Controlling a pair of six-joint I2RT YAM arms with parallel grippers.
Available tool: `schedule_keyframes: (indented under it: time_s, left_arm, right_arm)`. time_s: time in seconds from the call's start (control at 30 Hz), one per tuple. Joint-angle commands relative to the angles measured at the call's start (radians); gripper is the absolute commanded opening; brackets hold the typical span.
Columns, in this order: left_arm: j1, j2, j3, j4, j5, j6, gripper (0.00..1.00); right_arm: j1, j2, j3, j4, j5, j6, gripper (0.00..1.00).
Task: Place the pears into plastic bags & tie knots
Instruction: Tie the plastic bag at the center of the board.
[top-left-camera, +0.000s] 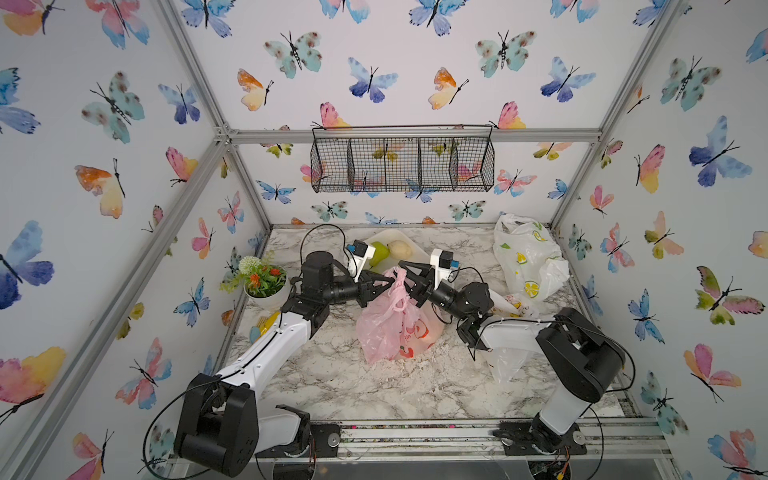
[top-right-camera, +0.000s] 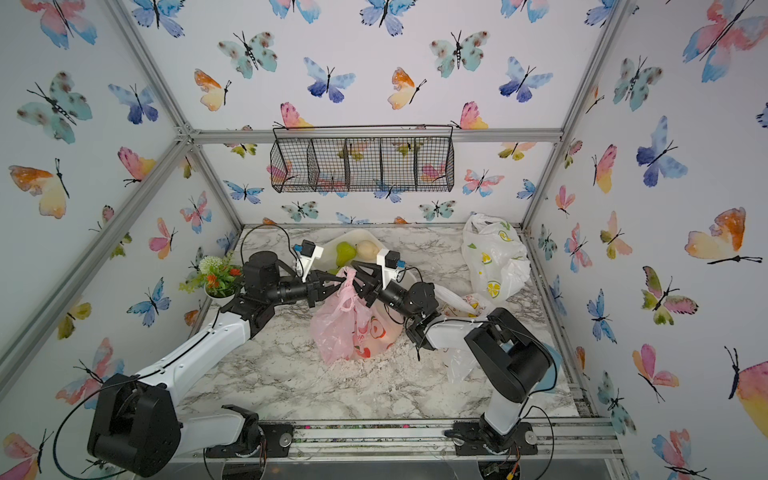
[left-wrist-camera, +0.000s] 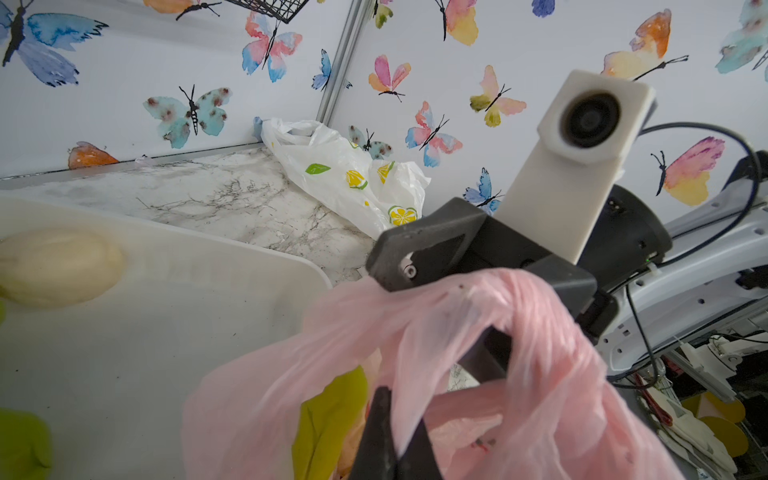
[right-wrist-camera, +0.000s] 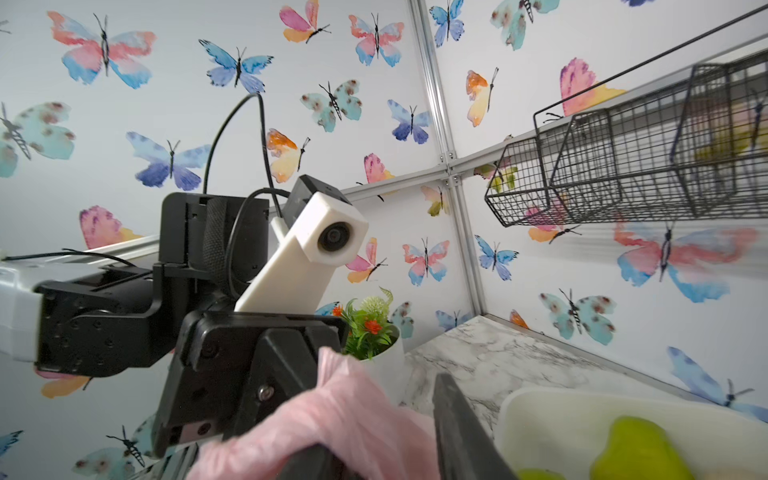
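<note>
Pink bag (top-left-camera: 390, 332) is sitting in the middle of the table (top-left-camera: 332, 386), centre of frame in both top views: thin translucent plastic, red apple prints, bulging at the base, handles twisted into one rope standing up from it. Printed green leaf (left-wrist-camera: 328, 419) is showing on the plastic in the left wrist view. Left gripper (top-left-camera: 390, 284) is holding at frame left of the rope, jaws pinching the pink plastic near its top. Right gripper (top-left-camera: 409, 283) is facing it from frame right, jaws standing parted, rope lying against one of them, not clamped. Green pear (top-left-camera: 379, 252) and cream pear (top-left-camera: 400, 248) are lying side by side in the white tray (left-wrist-camera: 166, 332), just above the bag in frame. Lemon-print bag (top-left-camera: 528, 257) is slumping in the upper right corner of the table.
</note>
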Motion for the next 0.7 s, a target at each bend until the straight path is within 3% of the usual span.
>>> schedule_keyframes:
  time_s: [0.0,0.1,0.2,0.3,0.43,0.67]
  left_arm:
    - [0.041,-0.021,0.022,-0.003,-0.049,-0.015,0.00]
    - [0.053,-0.003,0.035,-0.019,-0.070,-0.018,0.00]
    - [0.053,0.020,0.060,-0.044,-0.069,-0.019,0.00]
    - [0.053,0.026,0.066,-0.053,-0.080,-0.008,0.00]
    - [0.052,0.020,0.072,-0.056,-0.071,-0.011,0.00]
    - [0.050,0.010,0.036,-0.042,-0.060,-0.020,0.00]
  right_arm:
    - [-0.007,-0.164,-0.024,-0.435,0.152,-0.037,0.40]
    - [-0.007,-0.276,0.070,-0.953,0.257,-0.035,0.39]
    - [0.000,-0.306,0.287,-1.429,0.251,-0.012,0.42]
    - [0.010,-0.300,0.425,-1.656,0.193,0.077,0.47]
    - [0.067,-0.232,0.559,-1.753,0.082,0.238,0.49]
    - [0.119,-0.198,0.570,-1.648,-0.008,0.425,0.43]
